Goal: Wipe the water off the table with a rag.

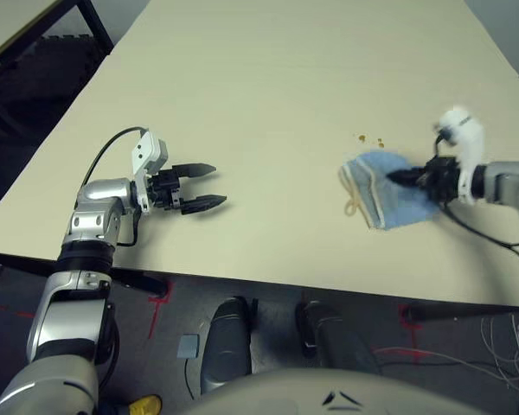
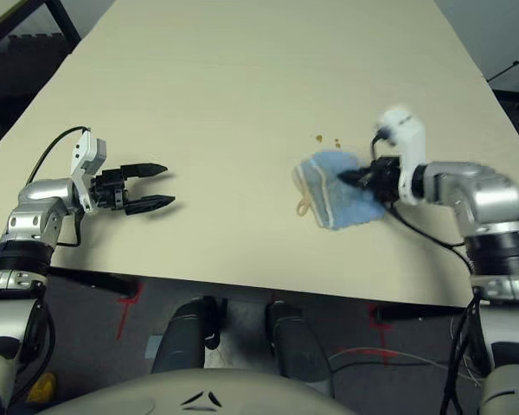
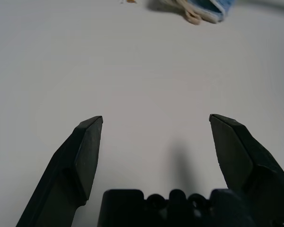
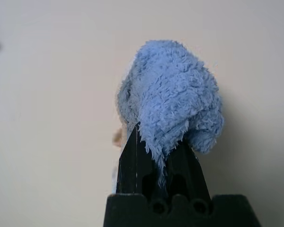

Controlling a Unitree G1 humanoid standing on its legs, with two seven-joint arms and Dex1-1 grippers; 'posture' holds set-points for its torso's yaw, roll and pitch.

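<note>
The light blue rag (image 1: 389, 188) with cream edging and a string loop hangs bunched just above the cream table (image 1: 268, 95), right of centre. My right gripper (image 1: 408, 179) is shut on the rag's right side; in the right wrist view the blue terry rag (image 4: 173, 99) bulges over the pinched fingers (image 4: 137, 156). Small amber water droplets (image 1: 371, 139) sit just beyond the rag's far edge. My left gripper (image 1: 209, 186) hovers open over bare table at the left, far from the rag, with nothing between its fingers (image 3: 87, 146).
A smaller beige table with a black frame (image 1: 17, 26) stands at the far left, past the table's left edge. Cables (image 1: 493, 238) trail off my right arm at the front right. The tabletop's front edge runs close below both grippers.
</note>
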